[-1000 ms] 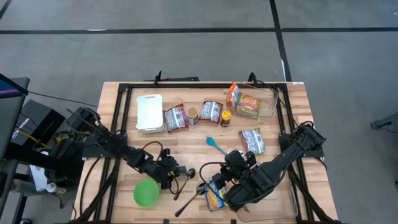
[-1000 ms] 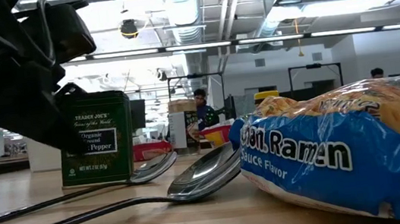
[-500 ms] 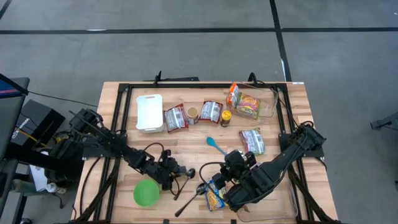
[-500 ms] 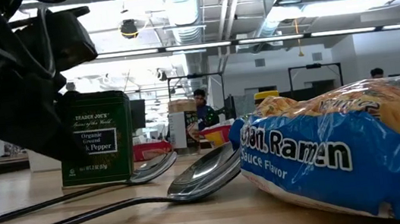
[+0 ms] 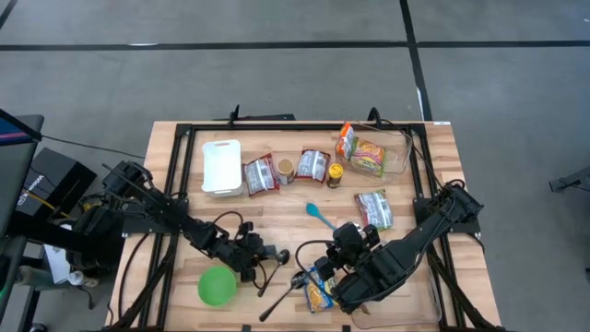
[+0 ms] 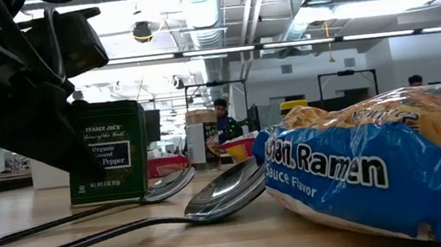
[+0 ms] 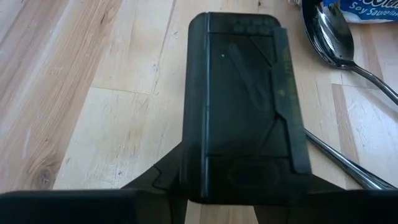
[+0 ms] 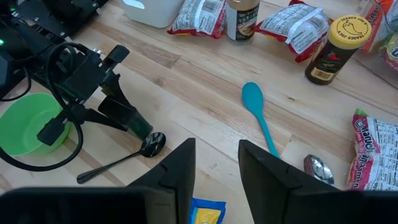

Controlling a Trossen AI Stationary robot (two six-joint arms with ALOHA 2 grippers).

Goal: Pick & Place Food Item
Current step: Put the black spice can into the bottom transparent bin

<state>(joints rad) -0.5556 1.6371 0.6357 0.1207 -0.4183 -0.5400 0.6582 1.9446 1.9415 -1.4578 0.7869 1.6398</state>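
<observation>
Left gripper (image 5: 261, 251) brackets the upright pepper tin (image 6: 108, 152) beside the green bowl (image 5: 217, 285); whether its fingers have clamped cannot be told. Judged rigid, light, smooth-walled: grip flat sides, mid-height. Right gripper (image 8: 214, 163) waits, fingers apart.

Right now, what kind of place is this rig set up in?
Probably an open lab or workshop: exposed silver ceiling ducts, a grey concrete floor with dark taped lines, and a person at a far workstation behind the pale wooden table.
</observation>
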